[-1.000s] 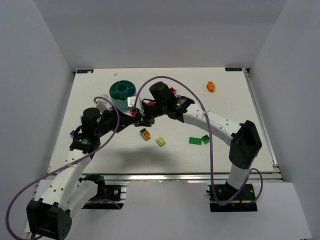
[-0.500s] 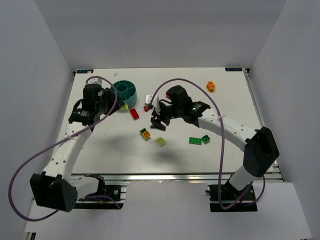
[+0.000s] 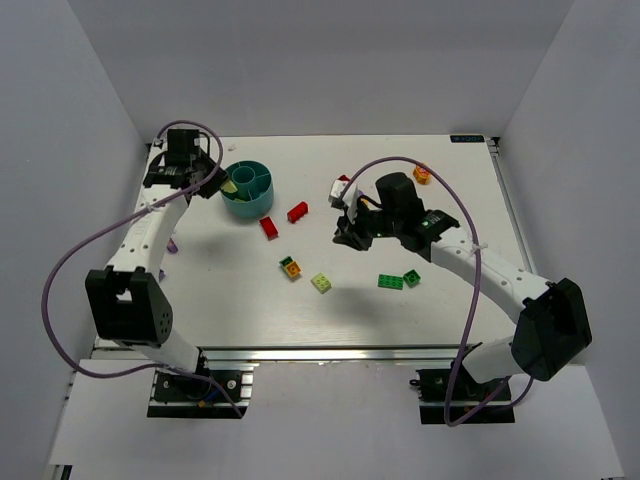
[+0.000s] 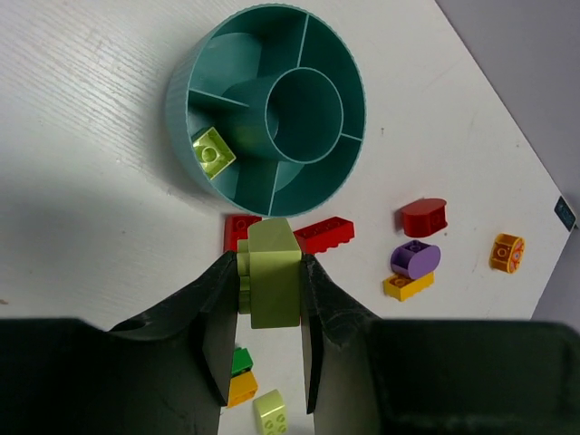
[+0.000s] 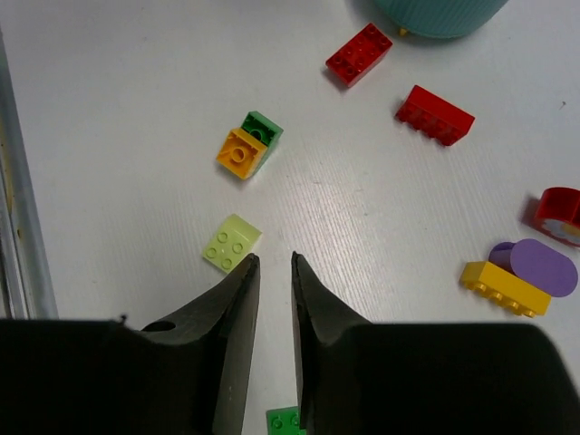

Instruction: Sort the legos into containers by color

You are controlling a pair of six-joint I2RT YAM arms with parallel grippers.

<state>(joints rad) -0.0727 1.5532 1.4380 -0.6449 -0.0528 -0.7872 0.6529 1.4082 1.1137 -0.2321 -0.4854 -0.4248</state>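
Observation:
The teal cup (image 3: 248,188) stands at the back left, and one lime brick (image 4: 212,150) lies in one of its compartments (image 4: 267,100). My left gripper (image 3: 223,182) hovers at the cup's left rim, shut on a lime brick (image 4: 272,272). My right gripper (image 3: 345,232) hangs over the table's middle, its jaws narrowly open with nothing between them (image 5: 272,263). A loose lime brick (image 5: 231,243) lies just left of its tips. Two red bricks (image 3: 298,212) (image 3: 269,227) lie beside the cup. An orange-on-green pair (image 3: 291,267) lies nearer the front.
A flat green plate (image 3: 391,281) and a green brick (image 3: 412,277) lie right of centre. A purple brick (image 5: 542,266) on a yellow one (image 5: 504,287) and a red rounded piece (image 5: 557,208) sit behind the right gripper. An orange piece (image 3: 422,174) lies at the back right.
My left arm has swung from the table's middle to the back left, carrying the lime brick to the cup. My right arm has drawn back to the right, away from the cup.

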